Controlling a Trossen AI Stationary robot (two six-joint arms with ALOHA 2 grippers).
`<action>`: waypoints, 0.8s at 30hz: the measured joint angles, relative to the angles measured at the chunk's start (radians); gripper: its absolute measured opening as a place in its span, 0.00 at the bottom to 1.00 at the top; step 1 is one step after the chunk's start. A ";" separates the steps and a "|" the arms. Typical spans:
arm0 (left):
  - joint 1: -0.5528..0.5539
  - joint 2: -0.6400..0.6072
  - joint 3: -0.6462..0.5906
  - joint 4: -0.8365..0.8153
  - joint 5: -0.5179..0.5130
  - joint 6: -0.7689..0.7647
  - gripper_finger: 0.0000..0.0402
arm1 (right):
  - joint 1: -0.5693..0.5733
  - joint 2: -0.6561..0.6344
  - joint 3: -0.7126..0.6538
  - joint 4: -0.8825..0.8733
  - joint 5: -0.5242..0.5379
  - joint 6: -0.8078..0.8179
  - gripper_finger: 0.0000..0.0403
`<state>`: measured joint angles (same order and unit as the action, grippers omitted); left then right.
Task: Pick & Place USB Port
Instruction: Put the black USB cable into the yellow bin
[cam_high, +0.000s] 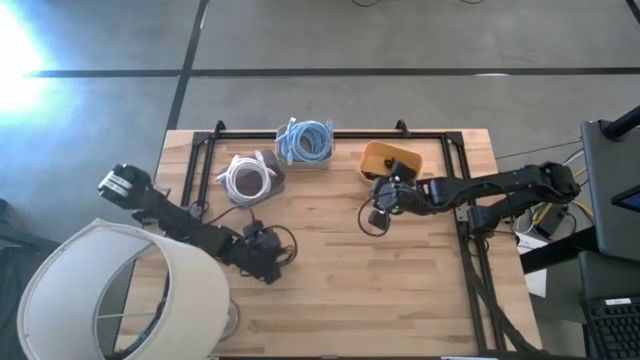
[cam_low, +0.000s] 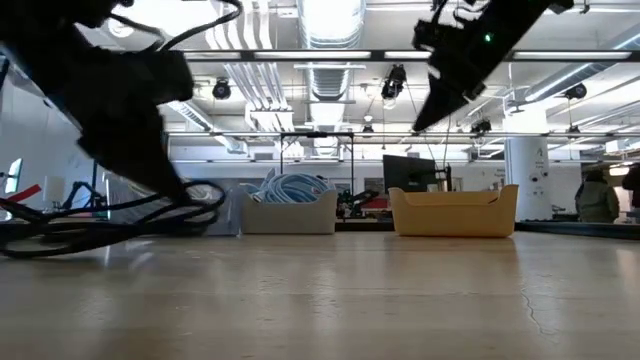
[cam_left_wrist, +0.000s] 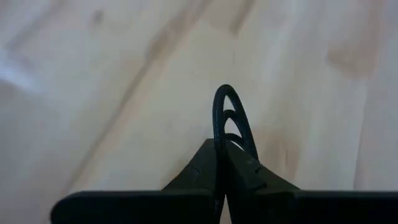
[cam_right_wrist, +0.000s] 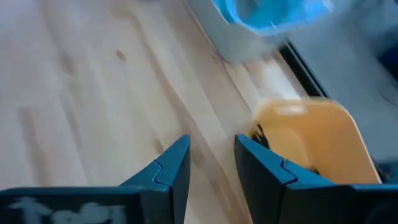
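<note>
A black coiled cable hangs above the table's middle-left, and my left gripper is shut on it. In the low view its loops spread beside the left arm. My right gripper is open and holds nothing. It hangs above the table, just on the near side of the yellow bin. The right wrist view shows its fingers apart over bare wood, with the yellow bin ahead. My left gripper pinches several strands of the black cable between its two fingers, and the loops stand up just past the fingertips. The fingers come slanting down from the table's left. The rest of the coil hangs clear of the table top.
At the far edge stand a bin with a blue cable and one with a white cable. A black frame runs along the far and side edges. A large white lampshade covers the near left corner. Bare wood lies at the middle and near right.
</note>
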<state>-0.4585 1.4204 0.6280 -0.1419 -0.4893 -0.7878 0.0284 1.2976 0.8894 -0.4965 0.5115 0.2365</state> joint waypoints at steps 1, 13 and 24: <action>0.008 0.000 0.003 0.016 -0.017 0.001 0.03 | 0.000 -0.003 0.010 0.012 -0.025 -0.020 0.29; 0.134 0.000 0.060 0.258 -0.226 0.133 0.05 | 0.002 -0.052 -0.133 0.518 -0.389 -0.262 0.25; 0.204 0.000 0.106 0.535 -0.312 0.464 0.06 | -0.009 -0.017 -0.380 1.122 -0.465 -0.113 0.25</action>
<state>-0.2547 1.4200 0.7341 0.3934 -0.8008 -0.3235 0.0196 1.2808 0.5089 0.6255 0.0462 0.1240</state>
